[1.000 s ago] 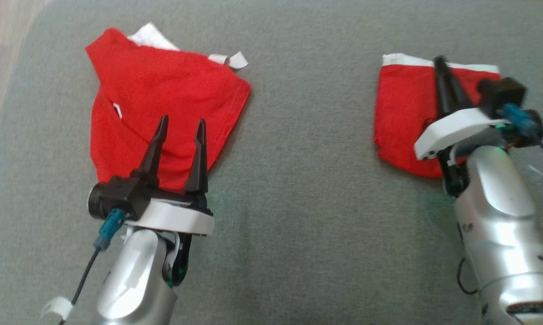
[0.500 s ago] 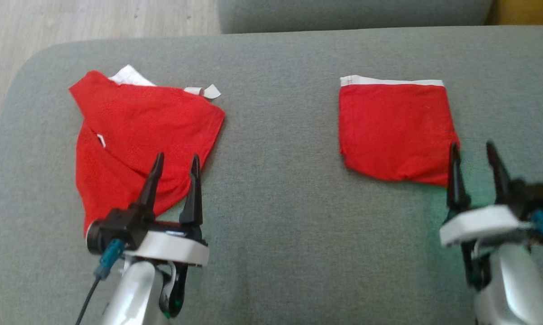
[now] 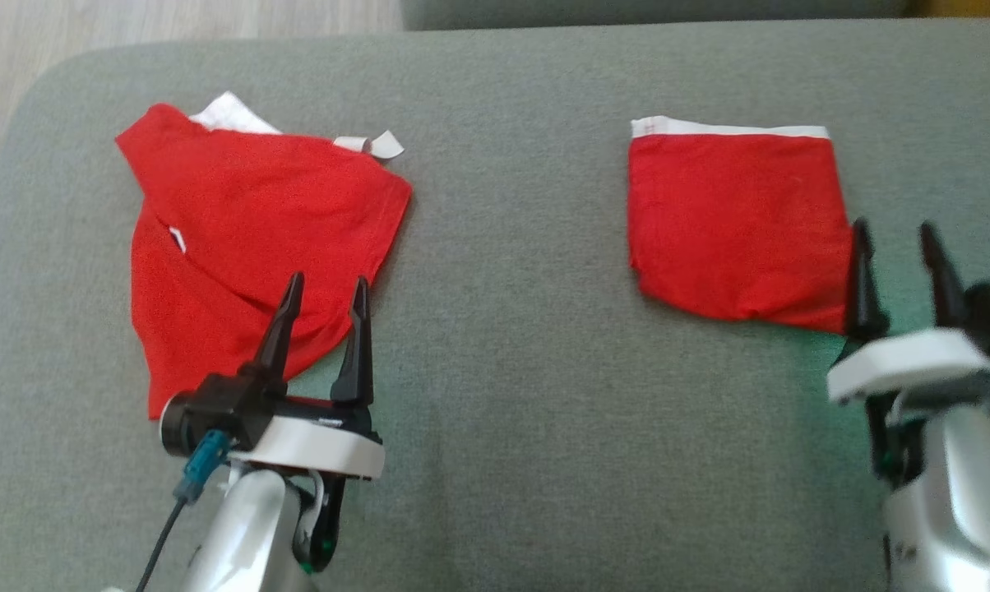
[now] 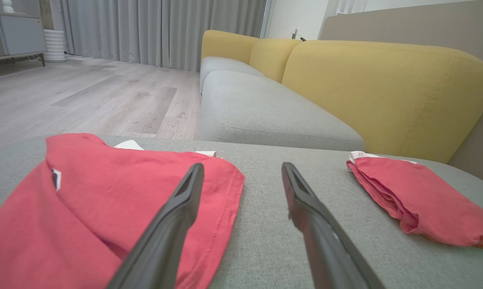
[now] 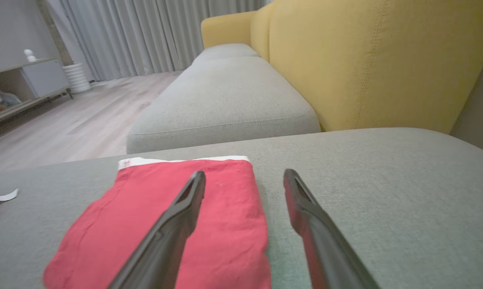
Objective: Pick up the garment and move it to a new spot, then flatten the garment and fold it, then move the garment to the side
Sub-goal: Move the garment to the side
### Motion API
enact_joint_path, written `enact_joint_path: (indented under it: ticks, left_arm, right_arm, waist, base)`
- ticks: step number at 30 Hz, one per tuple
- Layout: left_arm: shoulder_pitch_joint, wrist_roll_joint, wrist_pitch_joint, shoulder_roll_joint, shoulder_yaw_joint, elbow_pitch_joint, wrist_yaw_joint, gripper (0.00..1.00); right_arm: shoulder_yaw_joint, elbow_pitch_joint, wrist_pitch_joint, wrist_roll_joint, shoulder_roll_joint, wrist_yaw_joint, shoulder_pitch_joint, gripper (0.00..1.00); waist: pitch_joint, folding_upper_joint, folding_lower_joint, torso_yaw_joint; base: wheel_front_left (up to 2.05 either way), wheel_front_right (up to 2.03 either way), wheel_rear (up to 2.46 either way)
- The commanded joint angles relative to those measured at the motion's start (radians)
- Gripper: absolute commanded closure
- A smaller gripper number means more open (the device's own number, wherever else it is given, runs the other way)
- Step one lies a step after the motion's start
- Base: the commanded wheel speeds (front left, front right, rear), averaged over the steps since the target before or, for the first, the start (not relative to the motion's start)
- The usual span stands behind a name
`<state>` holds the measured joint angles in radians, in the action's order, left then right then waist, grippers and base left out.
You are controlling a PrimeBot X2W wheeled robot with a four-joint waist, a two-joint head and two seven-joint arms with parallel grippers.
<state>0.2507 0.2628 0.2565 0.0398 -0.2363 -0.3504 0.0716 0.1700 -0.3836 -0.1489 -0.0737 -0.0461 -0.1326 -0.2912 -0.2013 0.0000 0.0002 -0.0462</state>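
Judging from the grey cushion (image 3: 511, 370), which carries two red pieces well apart, the work looks to sit between one garment and the next. The unfolded garment (image 3: 256, 238), the larger and rumpled one with one layer lapped over another, lies on the robot's left and would be the one to lift. The folded garment (image 3: 733, 222) lies as a neat rectangle on the right, with its white waistband (image 3: 733, 129) at the far edge, and seems finished and set aside.

The left fingers (image 3: 279, 329) hang spread wide over the unfolded garment's near edge with nothing between them. The right fingers (image 3: 863, 288) stand just as wide and empty, just beside the folded piece's near right corner.

For a good pickup, I would bring the left fingers down on a single hem near a corner, not the lapped middle, so the cloth hangs open. The right fingers should avoid brushing the folded stack.

A white tag (image 3: 384, 145) sticks out at the unfolded garment's far edge, and a smaller label (image 3: 178, 239) shows at the overlap. Neither carries writing that can be read, and no brand shows.
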Motion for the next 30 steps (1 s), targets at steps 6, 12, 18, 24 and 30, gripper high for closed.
enact_joint_path:
  ticks: [6, 12, 18, 24, 30]
  left_arm:
    - [0.059, -0.008, 0.005, 0.010, 0.017, 0.025, 0.008, 0.00]
    - [0.074, -0.003, 0.005, 0.010, 0.011, 0.019, 0.011, 0.00]
    - [0.080, -0.001, 0.005, 0.010, 0.011, 0.016, 0.012, 0.00]
    - [0.085, -0.004, 0.005, 0.010, 0.020, 0.013, 0.011, 0.00]
    - [0.081, -0.008, 0.005, 0.010, 0.030, 0.017, 0.009, 0.00]
  right_arm:
    - [0.067, -0.075, 0.093, 0.090, -0.004, 0.002, -0.165, 0.00]
    - [0.159, -0.238, 0.185, 0.130, -0.004, 0.002, -0.256, 0.00]
    - [0.153, -0.393, 0.245, 0.123, -0.004, 0.002, -0.304, 0.00]
    - [0.105, -0.452, 0.268, 0.157, -0.004, 0.002, -0.326, 1.00]
    - [0.071, -0.412, 0.246, 0.244, -0.066, 0.002, -0.355, 1.00]
  waist:
    - [-0.047, 0.0000, -0.0002, -0.037]
    - [-0.075, 0.0000, -0.0002, -0.064]
    - [-0.084, 0.0000, -0.0002, -0.071]
    - [-0.083, 0.0000, -0.0002, -0.064]
    - [-0.066, 0.0000, -0.0002, -0.045]
  base:
    - [0.00, 0.00, 0.00]
    - [0.00, 0.00, 0.00]
    - [0.00, 0.00, 0.00]
    - [0.00, 0.00, 0.00]
    - [0.00, 0.00, 0.00]
